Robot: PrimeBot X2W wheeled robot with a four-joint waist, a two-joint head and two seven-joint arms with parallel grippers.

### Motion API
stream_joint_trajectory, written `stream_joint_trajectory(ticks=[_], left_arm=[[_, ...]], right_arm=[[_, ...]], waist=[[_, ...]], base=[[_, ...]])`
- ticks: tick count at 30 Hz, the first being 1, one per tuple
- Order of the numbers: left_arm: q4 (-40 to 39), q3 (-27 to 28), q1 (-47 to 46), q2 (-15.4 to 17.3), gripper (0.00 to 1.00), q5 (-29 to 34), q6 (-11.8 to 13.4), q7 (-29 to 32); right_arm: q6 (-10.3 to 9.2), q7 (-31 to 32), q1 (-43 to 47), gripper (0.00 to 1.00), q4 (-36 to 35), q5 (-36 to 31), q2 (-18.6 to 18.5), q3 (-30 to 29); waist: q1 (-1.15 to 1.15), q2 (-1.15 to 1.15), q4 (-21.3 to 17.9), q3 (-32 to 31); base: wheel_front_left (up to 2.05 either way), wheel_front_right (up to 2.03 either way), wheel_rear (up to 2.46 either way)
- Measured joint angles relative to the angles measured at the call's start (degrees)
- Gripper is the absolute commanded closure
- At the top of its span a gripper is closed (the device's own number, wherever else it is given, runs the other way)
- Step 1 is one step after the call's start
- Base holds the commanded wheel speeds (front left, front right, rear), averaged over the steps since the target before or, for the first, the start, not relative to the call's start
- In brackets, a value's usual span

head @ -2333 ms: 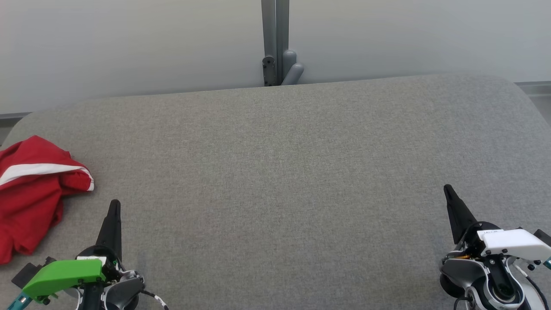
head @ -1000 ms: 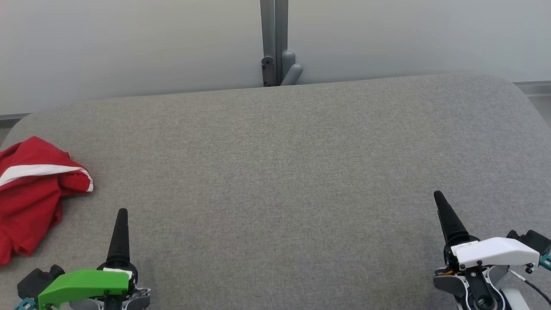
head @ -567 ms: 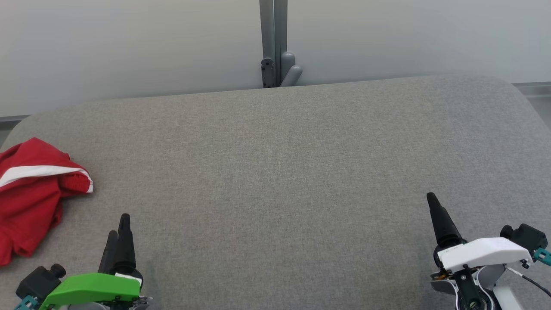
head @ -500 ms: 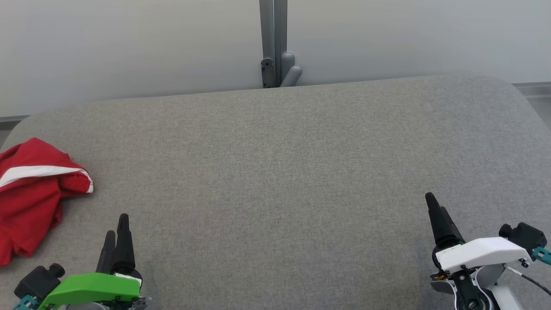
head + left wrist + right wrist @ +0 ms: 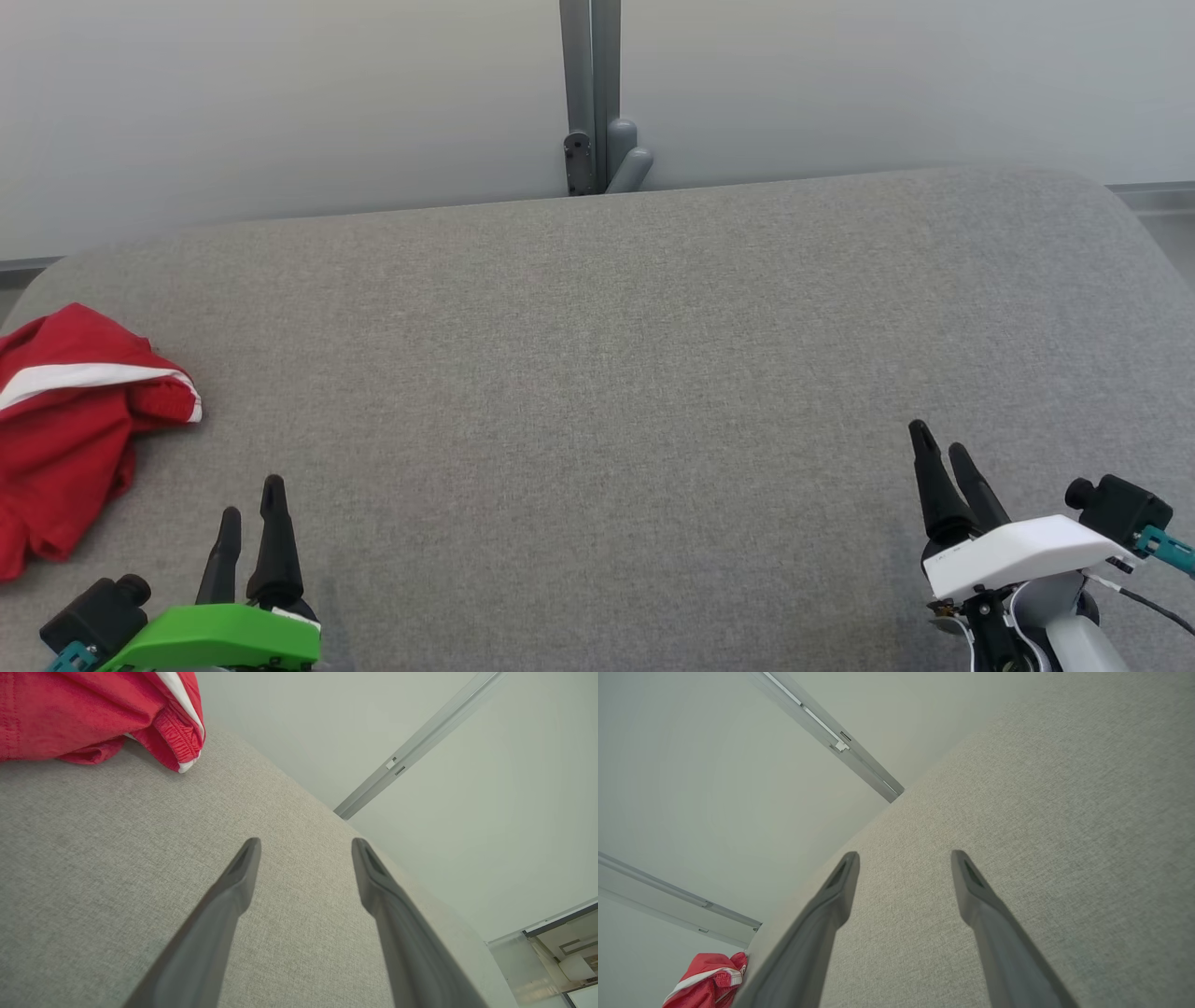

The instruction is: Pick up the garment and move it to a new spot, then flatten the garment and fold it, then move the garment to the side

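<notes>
Pick-up step: my left gripper [image 5: 250, 497] and right gripper [image 5: 938, 439] gape empty (nothing held). Next, I'd reach left for the garment [image 5: 65, 439].

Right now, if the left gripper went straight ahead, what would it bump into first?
Likely nothing: the left gripper points along the grey surface; the red garment lies off to its left.

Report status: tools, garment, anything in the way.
Left tool open, empty. Right tool open, empty. Garment crumpled at far left, untouched. Bare grey surface between it and left tool.
</notes>
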Motion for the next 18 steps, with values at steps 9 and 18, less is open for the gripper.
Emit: stream_joint_trajectory(ticks=[9,18], left_arm=[[-0.1,-0.1,0.9,0.0,0.0,6.2,0.1,-1.5],[0.1,-0.5,1.3,0.0,0.0,11.2,0.1,-3.0]], right_arm=[[0.01,-1.5,0.3,0.0,-0.1,-6.4,-0.3,0.7],[0.01,-3.0,0.5,0.0,-0.1,-11.2,-0.8,1.8]], waist=[[0.0,0.0,-0.1,-0.3],[0.0,0.0,-0.2,-0.4]], base=[[0.0,0.0,0.0],[0.0,0.0,0.0]])
